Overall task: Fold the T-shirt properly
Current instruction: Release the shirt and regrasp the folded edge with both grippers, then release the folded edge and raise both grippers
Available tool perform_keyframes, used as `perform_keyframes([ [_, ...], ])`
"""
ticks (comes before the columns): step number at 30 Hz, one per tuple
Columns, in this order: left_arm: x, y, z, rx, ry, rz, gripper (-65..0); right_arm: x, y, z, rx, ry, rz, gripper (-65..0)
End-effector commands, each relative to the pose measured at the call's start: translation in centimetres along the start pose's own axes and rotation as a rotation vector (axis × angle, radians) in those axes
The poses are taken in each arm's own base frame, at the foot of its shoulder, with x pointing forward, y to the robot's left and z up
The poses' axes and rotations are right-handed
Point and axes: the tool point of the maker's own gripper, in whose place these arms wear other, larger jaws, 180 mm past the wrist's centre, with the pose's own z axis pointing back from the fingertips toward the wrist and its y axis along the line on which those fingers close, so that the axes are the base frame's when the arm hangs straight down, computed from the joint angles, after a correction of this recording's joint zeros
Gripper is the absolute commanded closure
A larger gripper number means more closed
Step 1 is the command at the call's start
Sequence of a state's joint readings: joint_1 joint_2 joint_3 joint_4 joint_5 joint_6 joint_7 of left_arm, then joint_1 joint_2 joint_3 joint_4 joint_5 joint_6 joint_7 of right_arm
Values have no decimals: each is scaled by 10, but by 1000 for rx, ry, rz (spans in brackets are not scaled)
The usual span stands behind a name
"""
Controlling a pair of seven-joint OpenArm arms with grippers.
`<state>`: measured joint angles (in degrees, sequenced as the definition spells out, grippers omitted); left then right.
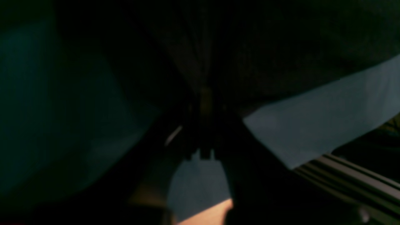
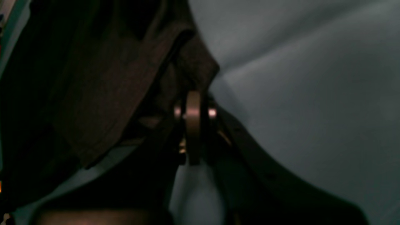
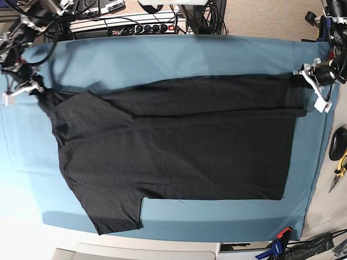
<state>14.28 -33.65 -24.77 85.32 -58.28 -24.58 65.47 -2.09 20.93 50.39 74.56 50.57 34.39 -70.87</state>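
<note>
The T-shirt (image 3: 179,146) was spread flat across the teal-covered surface (image 3: 162,57), with cables (image 3: 135,21) piled past its far edge. Both jaws were pinching shirt corners: left gripper (image 3: 301,79), right gripper (image 3: 37,89).

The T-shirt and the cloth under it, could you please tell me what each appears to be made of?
The T-shirt looks like soft knit fabric, probably cotton: matte charcoal, no sheen, draping in shallow folds along its doubled upper edge. The table cloth looks like a thin woven textile, possibly synthetic: smooth, evenly teal, matte, with long soft creases. Neither weave is sharp enough to confirm the fibre.
</note>
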Motion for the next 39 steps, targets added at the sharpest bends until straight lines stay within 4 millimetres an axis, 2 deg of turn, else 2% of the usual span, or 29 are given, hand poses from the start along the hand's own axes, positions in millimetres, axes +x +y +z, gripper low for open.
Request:
perform_keyframes([
  [1,0,6,7,24,20,-18,0,20,0,8,0,-39,38,0],
  [4,-3,7,8,24,31,-12,0,20,-4,12,-15,-17,52,0],
  [10,-8,12,14,31,29,8,0,-6,-14,23,-17,57,36,0],
  [16,-8,29,42,46,-42,70,0,-34,-26,35,-40,121,17,0],
  [20,-18,38,56,63,-41,94,0,-40,-31,41,-53,151,24,0],
  [26,-30,39,58,67,-19,107,0,-49,-46,59,-95,221,46,0],
  [32,-30,39,58,68,-18,107,0,-81,-60,78,-134,300,26,0],
  [39,-38,39,58,67,7,106,0,-88,-63,82,-139,320,21,0],
])
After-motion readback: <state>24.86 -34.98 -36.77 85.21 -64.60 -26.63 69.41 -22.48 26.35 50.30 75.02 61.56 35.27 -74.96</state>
